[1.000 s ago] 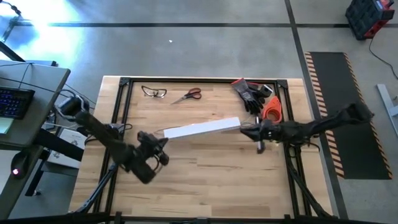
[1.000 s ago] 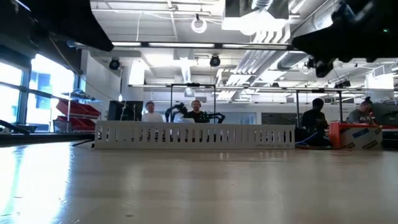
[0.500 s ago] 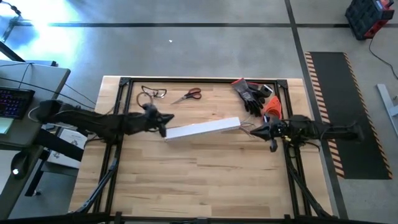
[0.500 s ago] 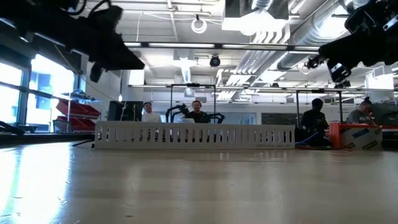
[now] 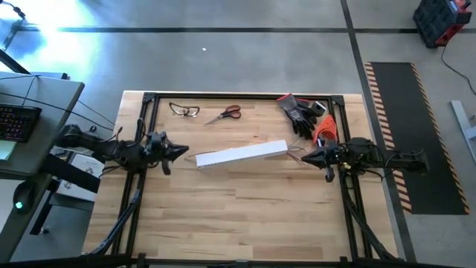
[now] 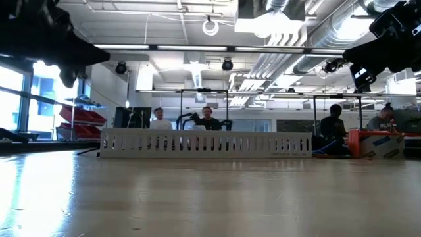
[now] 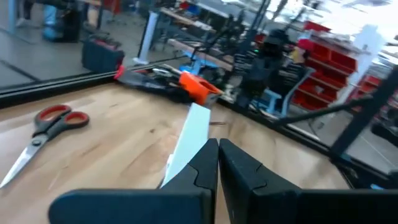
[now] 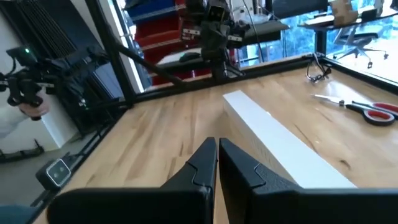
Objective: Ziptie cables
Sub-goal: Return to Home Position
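Observation:
A white slotted bar (image 5: 242, 155) lies flat across the middle of the wooden table (image 5: 238, 216). By its right end a few thin wire ends of the cables (image 5: 294, 153) show; another shows by its left end. My left gripper (image 5: 181, 151) hovers level above the table just left of the bar, shut and empty; its wrist view (image 7: 217, 142) looks along the bar (image 7: 189, 137). My right gripper (image 5: 303, 157) hovers level just right of the bar, also shut and empty, its wrist view (image 8: 217, 140) facing the bar (image 8: 280, 140).
Red-handled scissors (image 5: 224, 114) and safety glasses (image 5: 184, 110) lie near the far edge. Black gloves (image 5: 299, 112) and an orange tool (image 5: 325, 131) sit at the far right corner. Black frame rails (image 5: 137, 193) run along the table's sides. People sit in the room beyond.
My left gripper has swung from the table's near-left area toward the far side, levelled out, then drawn back toward the left edge, staying shut. My right gripper has drawn back a little toward the right edge and levelled out. The bar has kept its place.

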`<control>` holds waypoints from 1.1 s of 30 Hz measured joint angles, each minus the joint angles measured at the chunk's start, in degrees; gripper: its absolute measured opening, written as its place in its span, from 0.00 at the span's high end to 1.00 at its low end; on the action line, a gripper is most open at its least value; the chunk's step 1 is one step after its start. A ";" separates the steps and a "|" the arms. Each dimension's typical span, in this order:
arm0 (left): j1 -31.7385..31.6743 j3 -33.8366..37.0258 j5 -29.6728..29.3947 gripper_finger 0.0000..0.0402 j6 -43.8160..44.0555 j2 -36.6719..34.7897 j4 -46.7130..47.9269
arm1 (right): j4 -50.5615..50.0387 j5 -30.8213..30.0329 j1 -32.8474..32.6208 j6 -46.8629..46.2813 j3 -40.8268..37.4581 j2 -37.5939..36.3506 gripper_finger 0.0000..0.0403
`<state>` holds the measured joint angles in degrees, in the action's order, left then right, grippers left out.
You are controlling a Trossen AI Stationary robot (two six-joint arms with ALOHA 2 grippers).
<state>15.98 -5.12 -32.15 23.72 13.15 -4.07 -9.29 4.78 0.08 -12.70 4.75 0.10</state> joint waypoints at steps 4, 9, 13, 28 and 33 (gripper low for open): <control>4.81 3.43 -4.67 1.00 -2.21 -3.99 0.05 | -1.59 0.00 0.00 1.38 0.00 0.19 1.00; 7.62 4.43 -7.19 1.00 -4.10 -4.94 -0.79 | -2.56 0.24 0.00 3.28 0.00 0.13 1.00; 8.21 4.43 -7.43 1.00 -7.02 -4.94 -1.21 | -2.07 -0.17 0.00 4.32 0.00 0.09 1.00; 8.17 4.41 -9.13 1.00 -9.32 -2.01 0.50 | 10.59 -1.40 -0.02 8.87 -4.22 0.86 1.00; 8.14 4.39 -6.97 1.00 -10.08 -2.05 0.47 | 10.46 -1.55 -0.02 8.82 -4.22 1.69 1.00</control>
<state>24.12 -0.73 -39.12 13.64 11.09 -3.61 1.17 3.22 0.05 -3.88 0.54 1.79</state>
